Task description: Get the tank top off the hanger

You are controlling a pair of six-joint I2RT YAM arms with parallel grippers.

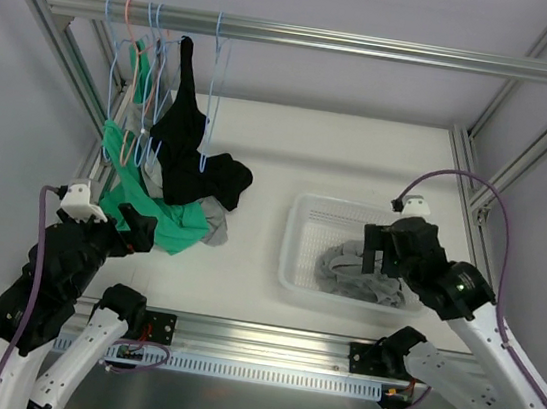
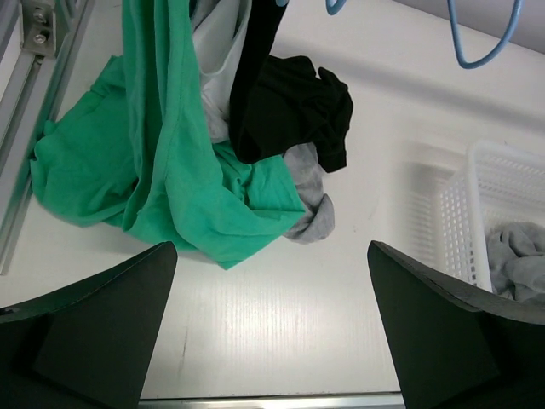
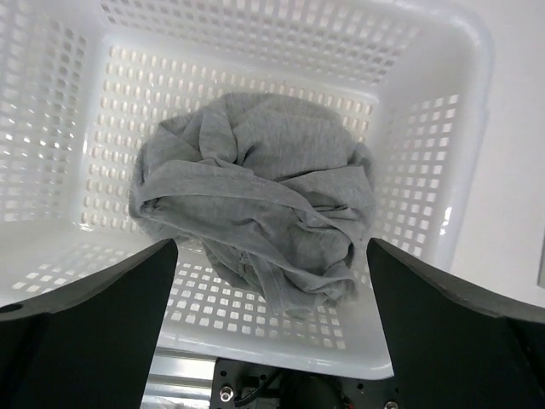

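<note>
The grey tank top [image 3: 255, 196] lies in a crumpled heap inside the white basket [image 3: 430, 60] — off the light-blue hanger [image 1: 214, 76], which hangs bare on the rail [image 1: 375, 46]. The right gripper [image 3: 268, 273] hovers just above the heap, spread wide and holding nothing. To finish well, I think it should lift straight up so no fold catches a finger. The left gripper [image 2: 272, 281] is wide too and holds nothing. It is over the table [image 2: 281, 332] near the green garment [image 2: 170, 170] — best kept out of that pile.
</note>
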